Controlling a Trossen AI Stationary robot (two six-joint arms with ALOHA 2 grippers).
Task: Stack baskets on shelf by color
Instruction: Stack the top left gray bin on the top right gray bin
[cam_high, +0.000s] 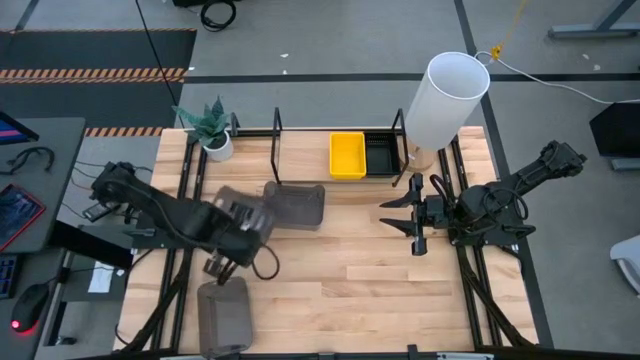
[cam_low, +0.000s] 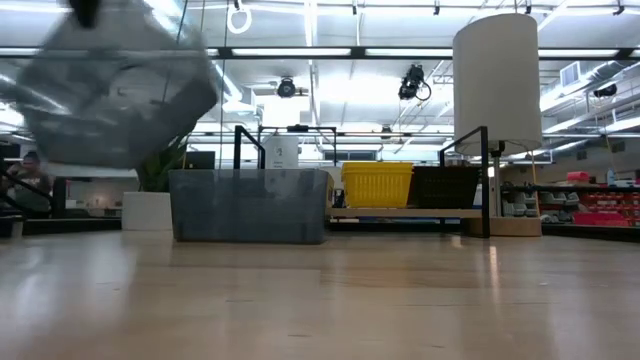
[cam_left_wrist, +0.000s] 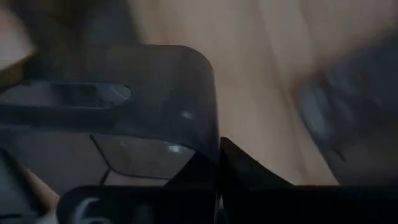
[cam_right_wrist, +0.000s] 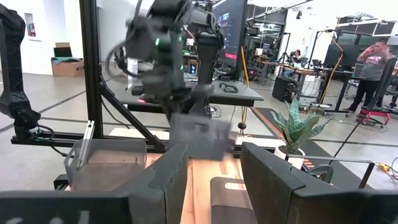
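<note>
Baskets lay in several places on the pale wooden table (cam_high: 330, 270). The left gripper (cam_high: 240, 222) held a smoky grey translucent plastic basket (cam_low: 115, 90) off the table surface, its fingers (cam_left_wrist: 242, 171) closed on the basket's rim, as the left wrist view showed the wall (cam_left_wrist: 155, 106) pinched right at the fingertips. In the low view this lifted basket hung tilted and blurred, high above the wood. A second smoky grey basket (cam_high: 296, 204) sat flat on the table just in front of the low black thin-rod shelf (cam_high: 277, 130), near the held one. A third grey basket (cam_high: 223, 314) rested near the table's front edge, well apart from the shelf.

On the shelf itself, toward its right end, a bright yellow rectangular plastic basket (cam_high: 347, 155) stood touching a black basket (cam_high: 381, 155) beside it; whether either was a stack of several could not be told from above. A tall white cylinder (cam_high: 446, 100) stood just right of the black basket, and a small potted green plant (cam_high: 211, 128) sat at the shelf's left end.

The right gripper (cam_high: 416, 218) hovered over the right part of the table, empty, its two dark fingers (cam_right_wrist: 273, 174) spread wide apart. People showed in the room beyond, in the right wrist view (cam_right_wrist: 373, 59).
</note>
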